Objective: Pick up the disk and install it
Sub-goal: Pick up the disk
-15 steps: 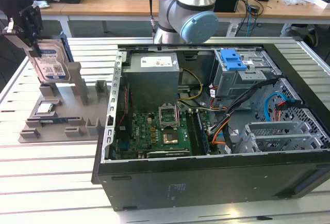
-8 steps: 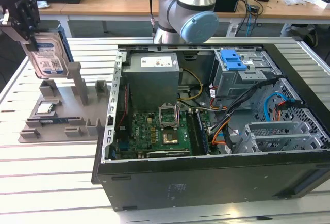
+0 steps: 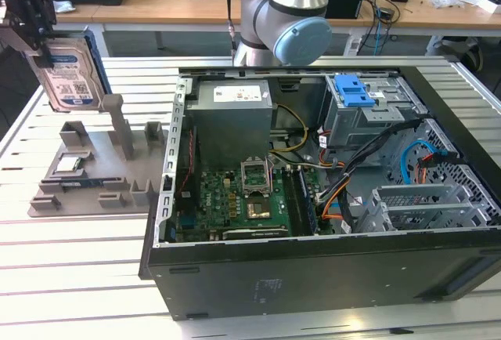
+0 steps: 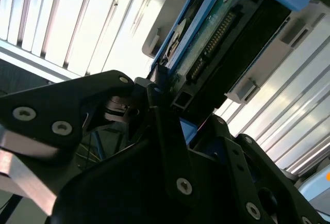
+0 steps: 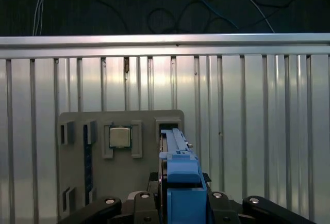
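Note:
The disk point(image 3: 72, 74), a silver drive with a white-and-blue label and a blue frame, hangs upright at the exterior view's far left, just above the grey fixture plate point(image 3: 94, 171). My gripper point(image 3: 41, 38) is shut on its upper edge. In the first wrist view the disk point(image 5: 178, 157) is seen edge-on, between the black fingers point(image 5: 227, 203), over an empty slot point(image 5: 167, 126) of the fixture plate point(image 5: 72, 182). The second wrist view has the disk's connector edge point(image 4: 216, 43) sticking out past the gripper point(image 4: 160, 87).
An open computer case point(image 3: 313, 277) lies on the slatted metal table point(image 3: 70, 277), with a motherboard point(image 3: 243, 199) and a drive cage carrying a light blue clip point(image 3: 354, 89). A small square chip point(image 5: 119, 137) rests in the fixture. The arm's base point(image 3: 282, 11) stands behind the case.

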Available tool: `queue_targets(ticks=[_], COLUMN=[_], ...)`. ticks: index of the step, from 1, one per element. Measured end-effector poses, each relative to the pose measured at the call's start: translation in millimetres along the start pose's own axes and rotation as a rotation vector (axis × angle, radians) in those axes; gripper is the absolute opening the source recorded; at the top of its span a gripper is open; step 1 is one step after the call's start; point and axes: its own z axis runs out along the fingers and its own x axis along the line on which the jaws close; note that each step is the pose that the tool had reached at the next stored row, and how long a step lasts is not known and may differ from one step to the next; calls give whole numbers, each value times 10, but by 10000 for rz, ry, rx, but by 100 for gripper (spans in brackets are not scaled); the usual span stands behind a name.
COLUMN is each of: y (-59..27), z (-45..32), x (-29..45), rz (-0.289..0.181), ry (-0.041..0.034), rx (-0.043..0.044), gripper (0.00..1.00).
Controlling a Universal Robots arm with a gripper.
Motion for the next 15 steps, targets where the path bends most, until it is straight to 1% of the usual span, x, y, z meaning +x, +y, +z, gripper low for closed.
queue_targets(ticks=[4,5,6,9,10,14,15], y=[1,2,3,4,5,6,7], z=[-100,-152,-186,-257,-310,-396,-441], x=[-2,-2,-3,-4,-5,-6,-7], rz=[0,0,1,0,0,0,0], ry=[0,0,0,0,0,0,0], rx=[0,-1,1,0,0,0,0], gripper=[37,37,37,37,37,37,37])
